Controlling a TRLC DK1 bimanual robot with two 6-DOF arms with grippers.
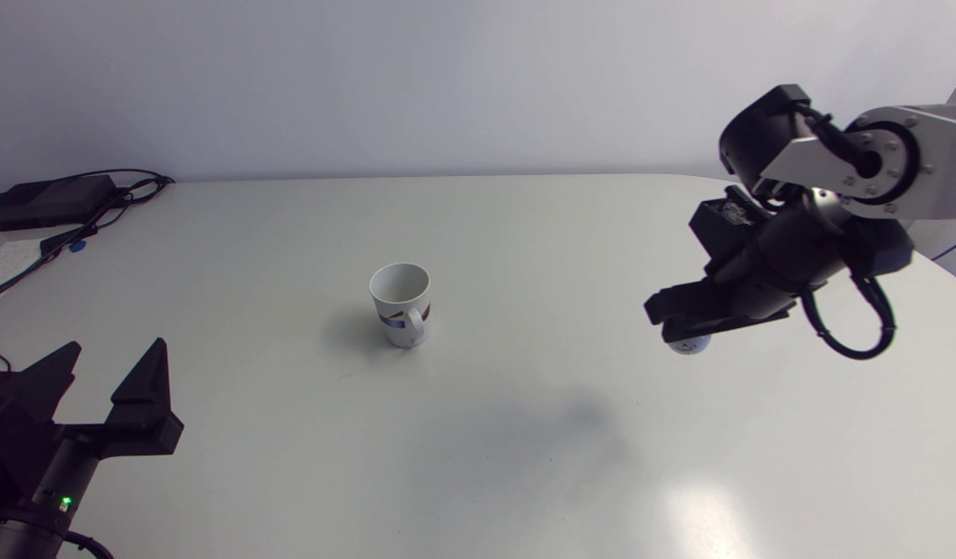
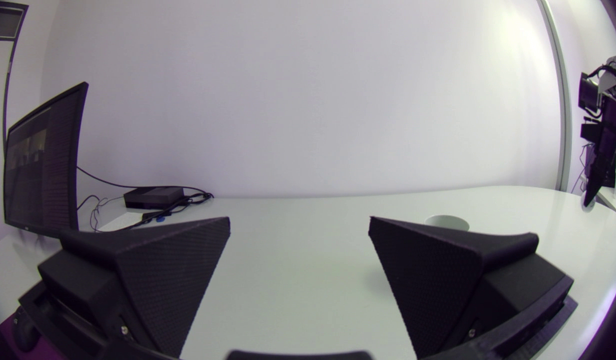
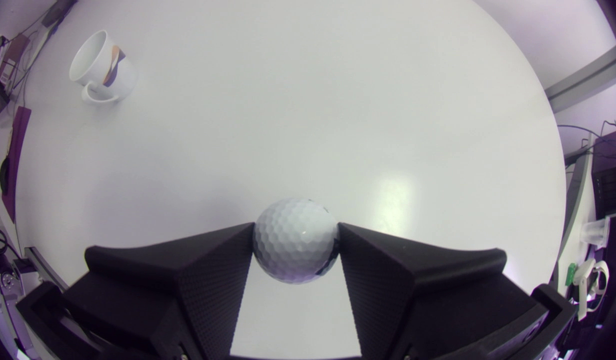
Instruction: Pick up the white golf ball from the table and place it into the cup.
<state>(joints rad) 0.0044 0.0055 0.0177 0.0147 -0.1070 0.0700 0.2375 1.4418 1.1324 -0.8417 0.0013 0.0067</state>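
Note:
The white dimpled golf ball (image 3: 295, 240) sits clamped between both fingers of my right gripper (image 3: 295, 235), which is shut on it and held above the table. From overhead the golf ball (image 1: 689, 344) peeks out below the right gripper (image 1: 683, 330) at the right side of the table. A white cup (image 1: 401, 303) with a handle and a blue-brown stripe stands upright near the table's middle, well left of the ball; the cup (image 3: 101, 68) is far to the left of the right gripper. My left gripper (image 1: 109, 369) rests open at the near left corner, empty; the cup's rim (image 2: 447, 222) shows past its right finger.
A black box (image 1: 50, 200) with cables (image 1: 97, 213) lies at the far left corner of the table (image 1: 524, 435), with a small blue item (image 1: 77, 246) beside it.

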